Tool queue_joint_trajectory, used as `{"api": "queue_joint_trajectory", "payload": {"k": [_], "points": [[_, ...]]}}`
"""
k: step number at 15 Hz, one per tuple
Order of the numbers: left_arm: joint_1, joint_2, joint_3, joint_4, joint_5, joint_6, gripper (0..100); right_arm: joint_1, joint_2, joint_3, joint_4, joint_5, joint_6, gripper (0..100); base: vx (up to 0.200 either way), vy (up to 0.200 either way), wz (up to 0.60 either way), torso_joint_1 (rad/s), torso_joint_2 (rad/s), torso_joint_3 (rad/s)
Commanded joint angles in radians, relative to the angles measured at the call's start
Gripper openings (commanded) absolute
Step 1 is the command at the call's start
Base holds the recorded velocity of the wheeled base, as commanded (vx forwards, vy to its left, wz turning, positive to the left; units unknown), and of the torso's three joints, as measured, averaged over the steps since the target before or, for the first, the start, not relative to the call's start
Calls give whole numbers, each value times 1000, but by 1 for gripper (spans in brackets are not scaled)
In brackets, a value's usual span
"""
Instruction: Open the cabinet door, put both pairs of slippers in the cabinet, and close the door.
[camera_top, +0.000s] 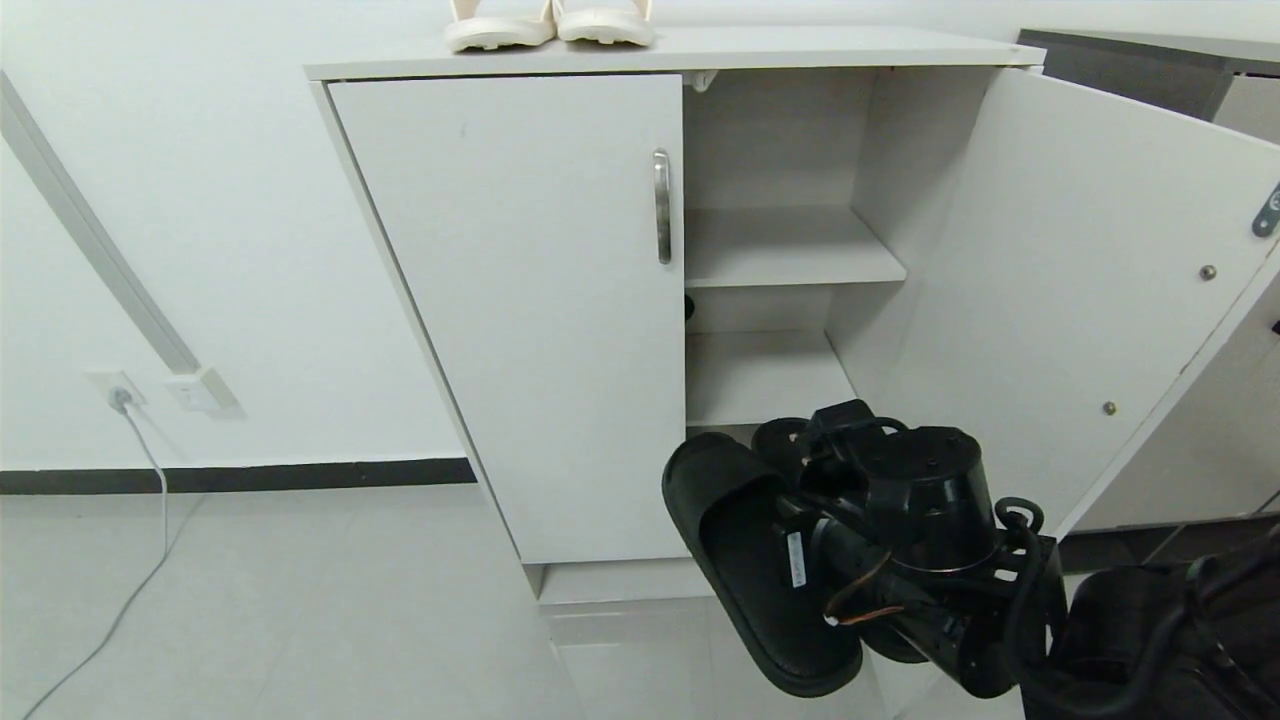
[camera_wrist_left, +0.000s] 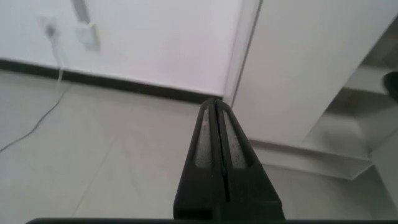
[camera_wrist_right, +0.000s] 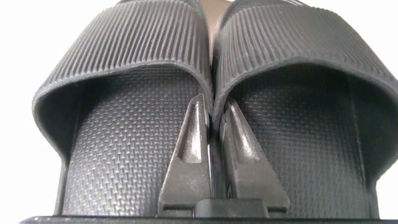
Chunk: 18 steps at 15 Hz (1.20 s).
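Observation:
The white cabinet has its right door swung open and its left door shut. A cream pair of slippers sits on the cabinet top. My right gripper is low in front of the open compartment, shut on the black pair of slippers, which hang side by side. The right wrist view shows my right gripper pinching the slippers' touching inner edges. My left gripper is shut on nothing, above the floor to the left of the cabinet.
Inside the open half are an upper shelf and a lower shelf, both bare. The shut door carries a metal handle. A wall socket with a cable lies at the far left. Another cabinet stands behind the open door.

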Motion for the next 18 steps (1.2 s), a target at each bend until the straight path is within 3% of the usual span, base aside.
{"api": "queue_joint_trajectory", "payload": {"k": [1, 2, 3, 4, 6, 9, 18], "points": [[3, -28, 106, -127, -40, 48, 0, 8, 1, -11, -2, 0, -4, 0, 0, 0, 0, 0, 0, 0], [3, -28, 112, -105, -130, 44, 0, 11, 1, -11, -7, 0, -4, 0, 0, 0, 0, 0, 0, 0], [3, -26, 106, -70, -202, 18, 0, 12, 1, -13, -11, 0, -5, 0, 0, 0, 0, 0, 0, 0], [3, -26, 110, -90, -242, 25, 0, 18, 6, -13, -15, -1, -5, 0, 0, 0, 0, 0, 0, 0], [3, -26, 110, -90, -236, 28, 0, 20, 12, -27, -15, -17, -5, 0, 0, 0, 0, 0, 0, 0], [3, -26, 110, -90, -227, 13, 0, 18, 72, -106, -30, -147, 3, 0, 0, 0, 0, 0, 0, 0], [3, -26, 110, -90, -225, 10, 0, 15, 99, -132, -88, -225, -4, 0, 0, 0, 0, 0, 0, 0]]}}
